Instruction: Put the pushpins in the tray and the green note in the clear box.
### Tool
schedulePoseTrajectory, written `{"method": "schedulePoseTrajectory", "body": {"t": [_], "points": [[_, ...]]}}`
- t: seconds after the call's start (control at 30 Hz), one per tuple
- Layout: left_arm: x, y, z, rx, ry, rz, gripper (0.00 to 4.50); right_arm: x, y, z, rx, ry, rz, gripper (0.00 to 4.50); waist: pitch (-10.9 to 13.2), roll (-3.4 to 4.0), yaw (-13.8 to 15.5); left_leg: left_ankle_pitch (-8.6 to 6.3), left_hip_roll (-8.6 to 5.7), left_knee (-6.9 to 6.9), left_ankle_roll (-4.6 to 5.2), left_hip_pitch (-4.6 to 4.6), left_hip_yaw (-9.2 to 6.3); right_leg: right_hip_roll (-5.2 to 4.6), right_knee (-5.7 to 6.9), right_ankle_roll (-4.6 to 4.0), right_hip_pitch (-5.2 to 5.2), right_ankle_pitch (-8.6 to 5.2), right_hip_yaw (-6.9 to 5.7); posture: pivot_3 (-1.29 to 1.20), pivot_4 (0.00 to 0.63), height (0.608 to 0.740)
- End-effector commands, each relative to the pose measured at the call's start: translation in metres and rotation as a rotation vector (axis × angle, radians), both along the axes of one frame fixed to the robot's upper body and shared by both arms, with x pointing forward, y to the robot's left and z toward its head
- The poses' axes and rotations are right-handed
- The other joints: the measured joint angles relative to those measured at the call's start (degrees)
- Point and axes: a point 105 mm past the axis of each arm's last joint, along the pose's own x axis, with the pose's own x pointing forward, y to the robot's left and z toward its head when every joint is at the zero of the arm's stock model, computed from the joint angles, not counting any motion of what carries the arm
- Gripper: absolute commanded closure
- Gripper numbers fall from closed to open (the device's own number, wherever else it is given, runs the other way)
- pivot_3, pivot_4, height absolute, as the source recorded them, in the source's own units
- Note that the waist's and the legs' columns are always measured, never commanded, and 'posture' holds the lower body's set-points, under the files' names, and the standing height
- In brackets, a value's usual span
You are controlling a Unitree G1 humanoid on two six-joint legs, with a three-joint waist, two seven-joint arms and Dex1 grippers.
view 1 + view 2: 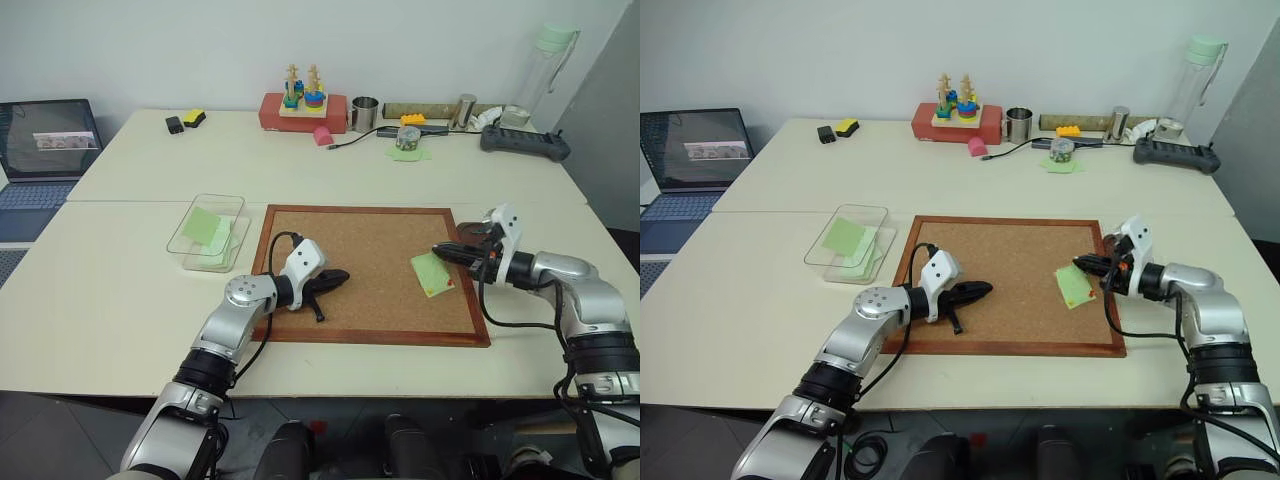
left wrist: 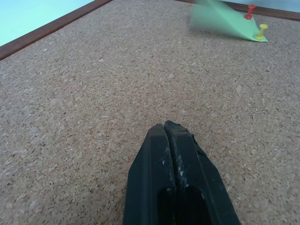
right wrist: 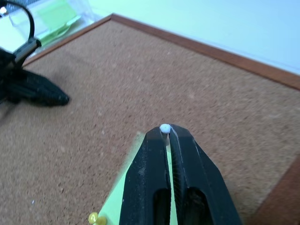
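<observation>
The big brown corkboard with a reddish wooden frame (image 1: 370,265) lies flat on the pale table (image 1: 120,290), close to the robot.

The left gripper (image 1: 340,277) is low over the left part of the cork, and its 2 black fingers (image 2: 176,154) are pressed tight together with nothing between them.

The right gripper (image 1: 440,250) is over the right part of the board. Its 2 fingers are squeezed together on a tiny white pushpin (image 3: 165,127), which sticks out at the tips.

Just under the right gripper is the small light-green paper note (image 1: 431,273). One corner of it looks lifted off the cork. At its edge nearest the frame stand 2 more pushpins, a red one (image 2: 251,11) and a yellow one (image 2: 261,31). They are close to each other.

A bit farther back, on the table just left of the corkboard, sits the clear plastic box (image 1: 208,232). It has green paper sheets (image 1: 206,228) inside.

At the far end of the table are a red block with coloured ring stacks (image 1: 303,105), a shiny metal cup (image 1: 365,113) and a tall clear bottle with a pale green cap (image 1: 548,65). An open laptop (image 1: 45,150) is off to the far left.
</observation>
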Motion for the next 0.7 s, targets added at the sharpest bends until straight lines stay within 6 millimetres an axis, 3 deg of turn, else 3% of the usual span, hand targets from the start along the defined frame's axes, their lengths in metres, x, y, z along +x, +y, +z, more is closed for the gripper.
{"method": "schedulePoseTrajectory", "body": {"t": [0.03,0.17,0.3,0.63,0.7], "points": [[-0.004,0.007,-0.024,0.058,0.069,0.026,4.5,0.002,-0.007,0.026,0.042,-0.065,-0.024,4.49,0.0,0.0,0.0,0.0,0.0,0.0,0.0,0.0,0.0,0.0,0.0,0.0,0.0,0.0,0.0,0.0,0.15,0.74],[-0.004,0.007,-0.024,0.058,0.068,0.024,4.5,0.01,-0.024,0.029,0.018,-0.092,-0.13,4.49,0.0,0.01,0.0,0.0,0.0,0.0,0.0,0.0,0.0,0.0,0.0,0.0,0.0,0.0,0.01,0.0,0.15,0.74],[-0.004,0.007,-0.023,0.061,0.063,0.022,4.5,0.022,-0.054,0.018,-0.104,-0.105,-0.305,4.49,0.0,0.02,0.0,0.0,-0.01,0.0,0.0,0.0,0.02,0.0,-0.01,0.0,0.0,0.0,0.02,0.0,0.15,0.74],[-0.003,0.006,-0.022,0.064,0.056,0.015,4.5,0.036,-0.079,-0.004,-0.192,-0.044,-0.471,4.49,-0.1,0.08,0.0,0.01,-0.03,-0.01,0.01,0.0,0.07,0.0,-0.01,0.0,0.0,0.0,0.05,0.0,0.15,0.74],[-0.003,0.006,-0.022,0.066,0.054,0.015,4.5,0.038,-0.081,-0.006,-0.197,-0.039,-0.484,4.01,-0.1,0.1,0.0,0.01,-0.03,-0.01,0.01,0.0,0.07,0.0,-0.01,0.0,0.0,0.0,0.05,0.0,0.15,0.74]]}}
